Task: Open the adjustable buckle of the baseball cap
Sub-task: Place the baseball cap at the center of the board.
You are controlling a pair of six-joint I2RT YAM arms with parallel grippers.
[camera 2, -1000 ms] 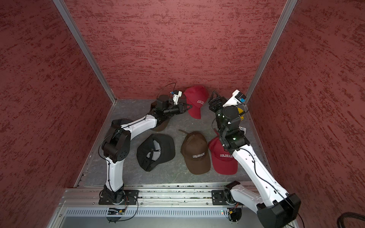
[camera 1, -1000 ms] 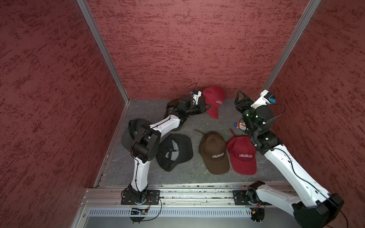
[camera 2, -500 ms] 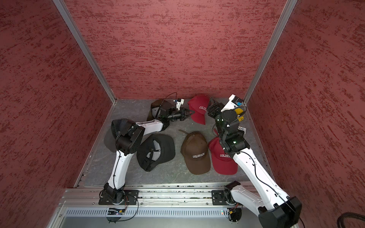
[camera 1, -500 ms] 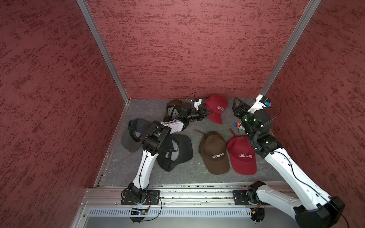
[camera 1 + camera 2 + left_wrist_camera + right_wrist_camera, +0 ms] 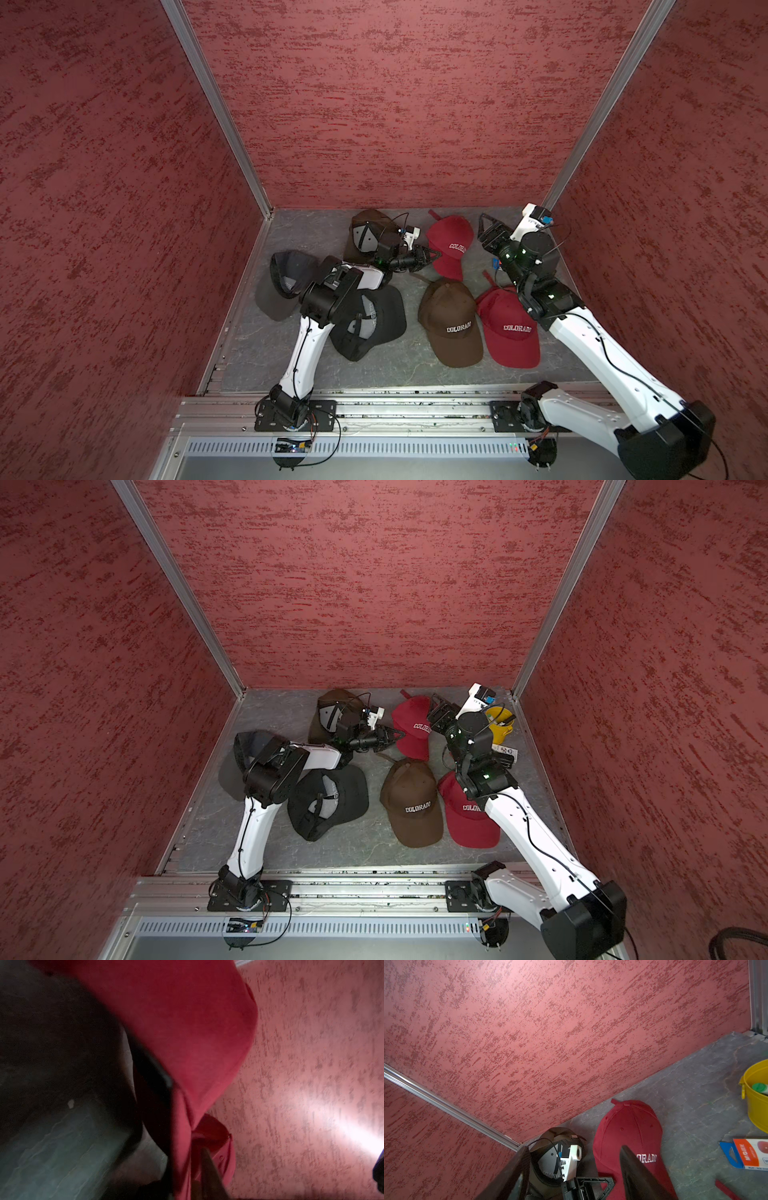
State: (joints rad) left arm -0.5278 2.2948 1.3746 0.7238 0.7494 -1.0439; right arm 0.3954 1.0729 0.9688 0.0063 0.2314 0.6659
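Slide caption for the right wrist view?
Open right gripper faces the far red cap; left gripper beside its brim.

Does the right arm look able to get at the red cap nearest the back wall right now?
Probably yes: the right hand hangs open well above the red cap with nothing between them; the left hand sits at its opposite edge.

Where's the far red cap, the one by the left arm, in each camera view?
Both top views: far red cap lies near the back wall, by the left gripper.
Left wrist: blurred red fabric filling the upper middle.
Right wrist: lower middle of the picture.
Shared landmark: its white COLORADO lettering, not visible from the left wrist.
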